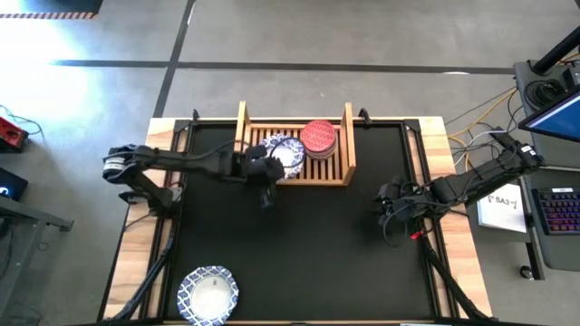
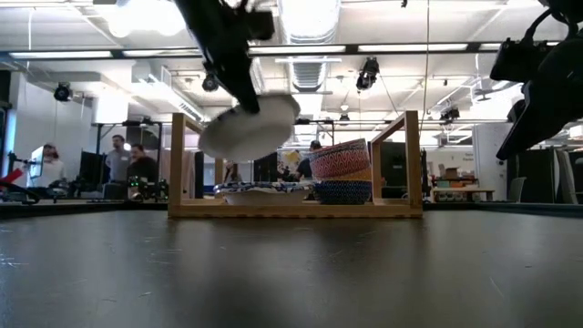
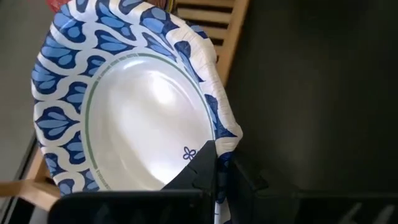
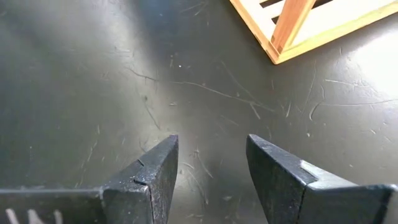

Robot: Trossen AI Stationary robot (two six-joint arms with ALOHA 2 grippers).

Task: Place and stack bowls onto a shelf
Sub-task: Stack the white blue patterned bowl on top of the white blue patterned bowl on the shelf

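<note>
Now your left gripper [image 3: 214,168] pinches the blue-rimmed bowl [image 3: 134,106] by its rim | bowl tilted, held above the shelf [image 1: 340,172], beside the red-topped stack [image 1: 318,138] | right gripper [image 4: 208,165] parted, holding nothing.

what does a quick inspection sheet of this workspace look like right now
surface: black mat on a wooden table, scuffed
job's things: wooden shelf holds a stack topped by a red bowl; blue-rimmed white bowl held tilted above the shelf's other side; another blue-rimmed bowl at the table's near edge
clutter: nothing seen
grippers: left gripper clamped on the held bowl's rim; right gripper open above bare mat
cables: bundle right of the table
surroundings: people stand behind; keyboard at right
</note>
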